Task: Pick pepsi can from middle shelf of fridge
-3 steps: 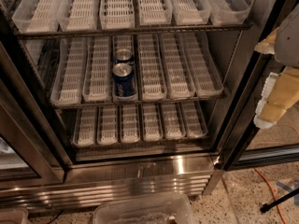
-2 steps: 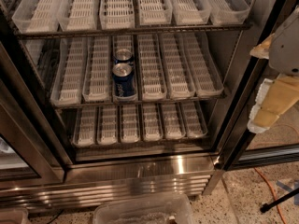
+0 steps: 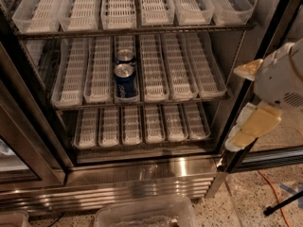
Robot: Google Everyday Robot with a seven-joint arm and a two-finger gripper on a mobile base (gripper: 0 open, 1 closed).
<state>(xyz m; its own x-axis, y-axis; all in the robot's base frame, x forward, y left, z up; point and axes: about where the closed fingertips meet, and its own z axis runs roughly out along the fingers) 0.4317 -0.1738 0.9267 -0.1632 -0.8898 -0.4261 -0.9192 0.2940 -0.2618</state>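
Observation:
The fridge [image 3: 142, 174] stands open in front of me, with three racks of white lane trays. The middle shelf [image 3: 199, 74] holds two dark-blue cans in its third lane from the left. The pepsi can [image 3: 126, 83] stands at the front of that lane with its white logo showing. A twin blue can [image 3: 125, 57] stands right behind it. My gripper [image 3: 236, 109] hangs at the right edge of the view, outside the fridge by the door frame. It is open, empty and well to the right of the cans.
The dark door frame [image 3: 246, 103] runs just left of the gripper. A glass door [image 3: 19, 141] stands at the left. A clear plastic bin [image 3: 147, 214] sits on the floor below the steel base. An orange cable [image 3: 272, 193] lies on the floor at the right.
My arm and gripper have moved a little left and down into view at the right. The cans have not moved.

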